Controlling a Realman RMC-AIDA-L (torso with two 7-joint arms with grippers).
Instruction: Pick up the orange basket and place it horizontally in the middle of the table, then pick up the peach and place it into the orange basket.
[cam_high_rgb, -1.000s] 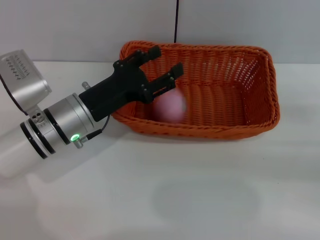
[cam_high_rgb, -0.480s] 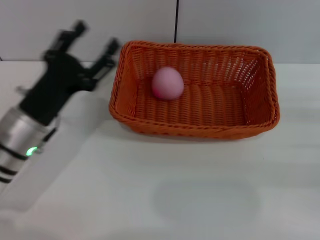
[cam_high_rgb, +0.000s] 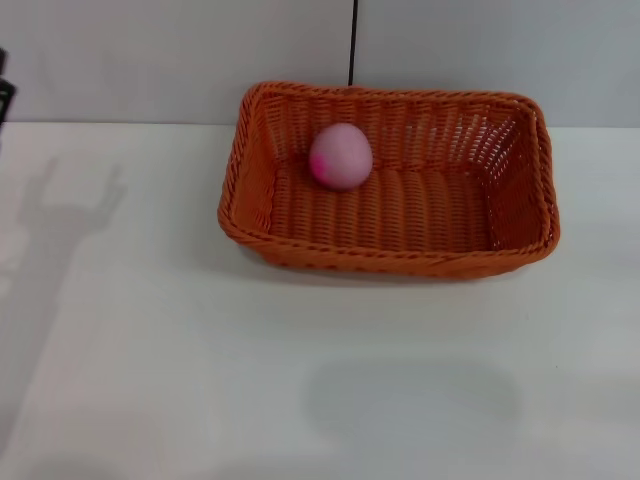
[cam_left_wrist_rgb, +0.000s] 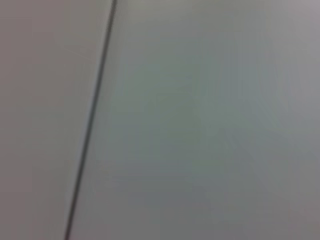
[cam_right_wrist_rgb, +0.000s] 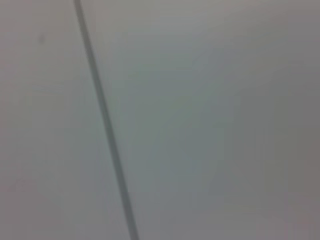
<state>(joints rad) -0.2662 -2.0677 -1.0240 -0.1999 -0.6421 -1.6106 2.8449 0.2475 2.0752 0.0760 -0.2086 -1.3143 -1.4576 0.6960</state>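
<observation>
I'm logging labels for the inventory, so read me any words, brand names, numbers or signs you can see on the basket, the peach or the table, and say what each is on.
None: no writing shows on the orange basket, the peach or the table.

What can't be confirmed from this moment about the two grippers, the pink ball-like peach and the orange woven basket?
- Left gripper: head view shows only a dark sliver at the picture's left edge; fingers cut off.
- Right gripper: in no view.
- Both wrist views: only a blank pale surface with a dark line.
- Pink round peach: underside hidden where it rests inside the large orange woven wicker basket; leaf mark not visible.
- Basket's near inner wall: hidden behind its own rim.
</observation>
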